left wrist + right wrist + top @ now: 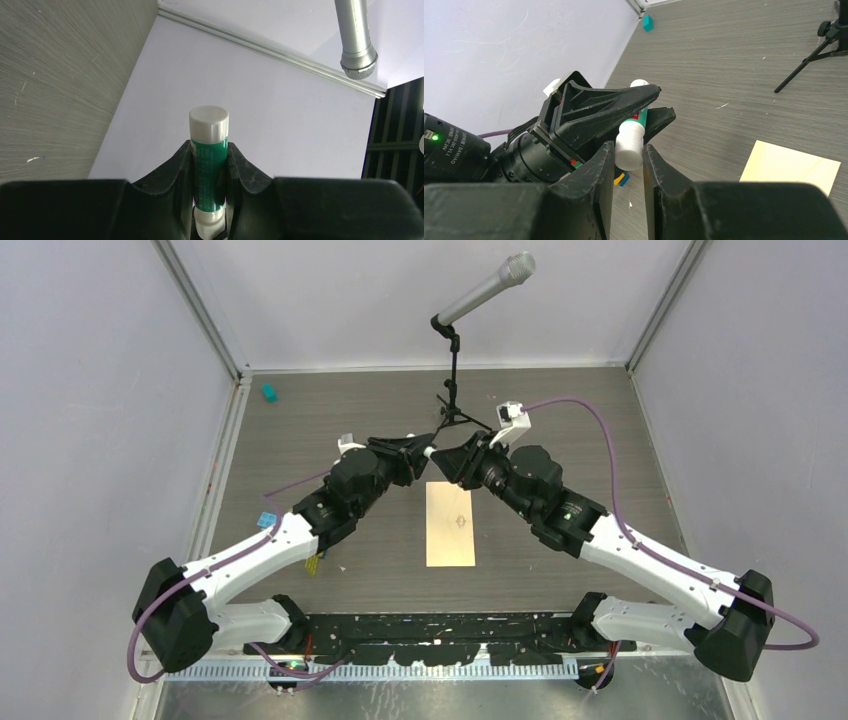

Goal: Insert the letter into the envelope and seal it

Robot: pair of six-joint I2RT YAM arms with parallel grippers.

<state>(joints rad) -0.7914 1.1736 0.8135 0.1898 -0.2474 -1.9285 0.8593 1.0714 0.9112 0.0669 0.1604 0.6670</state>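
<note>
Right end effector (629,148) clamps glue stick (210,160) beyond envelope (450,525).

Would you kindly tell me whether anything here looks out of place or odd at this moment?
Only a small teal piece lying alone near the table's far left corner, away from the work. The envelope lies flat, and the glue stick is held squarely by the left gripper and right gripper.

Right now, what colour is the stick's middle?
Green, on the white-ended glue stick; left wrist view.
</note>
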